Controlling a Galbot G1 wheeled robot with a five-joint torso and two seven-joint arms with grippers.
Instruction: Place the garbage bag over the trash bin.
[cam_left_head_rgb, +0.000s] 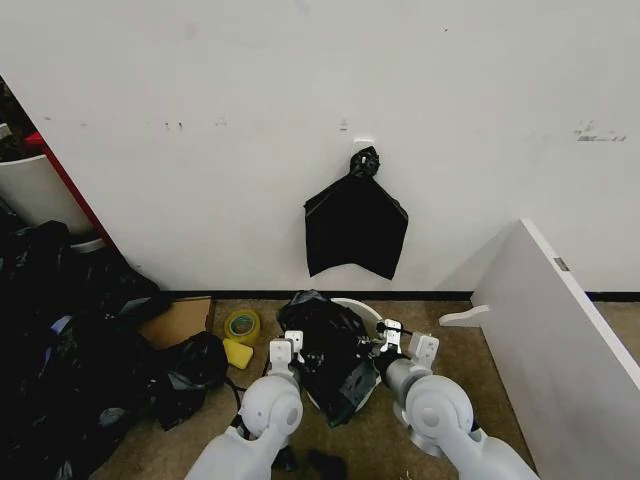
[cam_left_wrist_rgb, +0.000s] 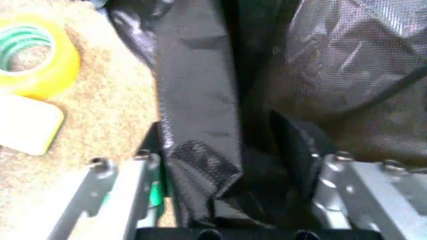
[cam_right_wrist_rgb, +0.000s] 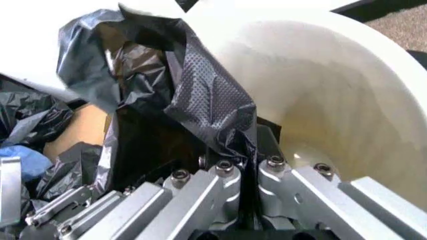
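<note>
Here the garbage bag (cam_left_head_rgb: 325, 345) lies crumpled over the near and left part of the trash bin (cam_left_head_rgb: 362, 312), whose far white rim is bare, on the floor by the wall. The left gripper (cam_left_wrist_rgb: 230, 200) stands part-open with a fold of bag between its fingers. The right gripper (cam_right_wrist_rgb: 248, 167) is pinched tight on the bag's edge at the bin's rim. Yellow tape (cam_left_head_rgb: 241, 325) lies just left.
</note>
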